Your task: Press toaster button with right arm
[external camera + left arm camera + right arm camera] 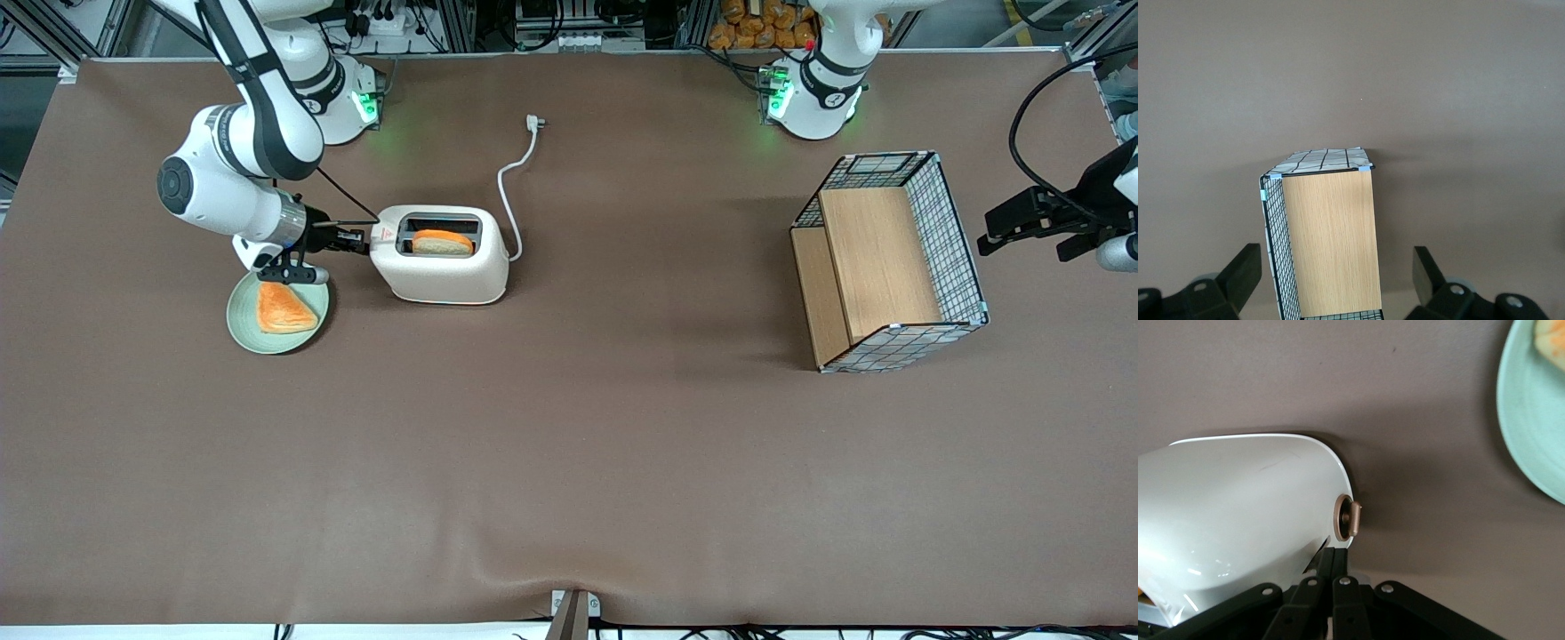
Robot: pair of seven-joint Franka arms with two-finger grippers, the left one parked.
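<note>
The cream-white toaster (444, 277) stands on the brown table with a slice of bread (442, 242) in its top slot. A small red mark (385, 233) sits on top at its narrow end. My right arm (240, 178) reaches in from the working arm's end. Its black gripper (360, 242) is shut and empty, fingertips together against that narrow end. In the right wrist view the closed gripper (1336, 553) meets the toaster (1238, 507) beside a tan round knob (1346, 519). The toaster button is visible beside the fingertips.
A pale green plate (244, 324) with an orange pastry (283, 308) lies just under my wrist, nearer the front camera than the gripper. The toaster's white cord (508, 191) and plug (534, 123) trail away. A wire-mesh wooden basket (889, 262) stands toward the parked arm's end.
</note>
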